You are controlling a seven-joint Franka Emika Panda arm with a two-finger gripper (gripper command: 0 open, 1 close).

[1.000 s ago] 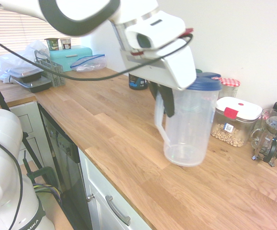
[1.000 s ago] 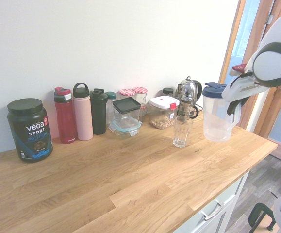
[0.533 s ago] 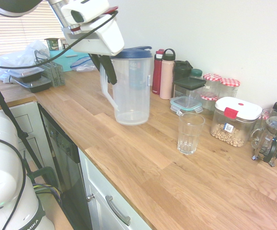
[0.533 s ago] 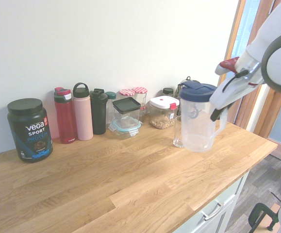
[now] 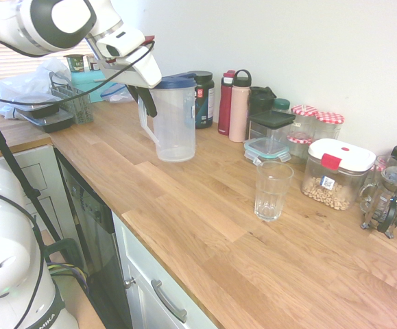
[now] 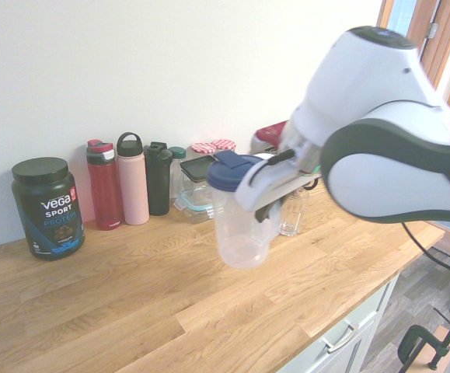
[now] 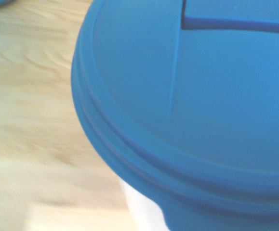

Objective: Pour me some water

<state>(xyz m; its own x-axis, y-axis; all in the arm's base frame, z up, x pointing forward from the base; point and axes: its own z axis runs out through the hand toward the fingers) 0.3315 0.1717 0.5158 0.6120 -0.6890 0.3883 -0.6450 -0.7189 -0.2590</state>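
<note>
Clear plastic jug [image 5: 173, 120], cylindrical w/ blue lid [image 7: 192, 101] and side handle, upright over wood-plank counter [image 5: 205, 205]; can't tell if base touches. Gripper [image 5: 145, 101] clamped on jug handle, jaws closed round it. Ribbed glass [image 5: 273, 190] now well apart from jug, toward jar end; vs 0.5 s ago jug carried further along counter away from glass, now in front of dark tub [image 5: 201, 99] near red bottle [image 5: 225, 103].
</note>
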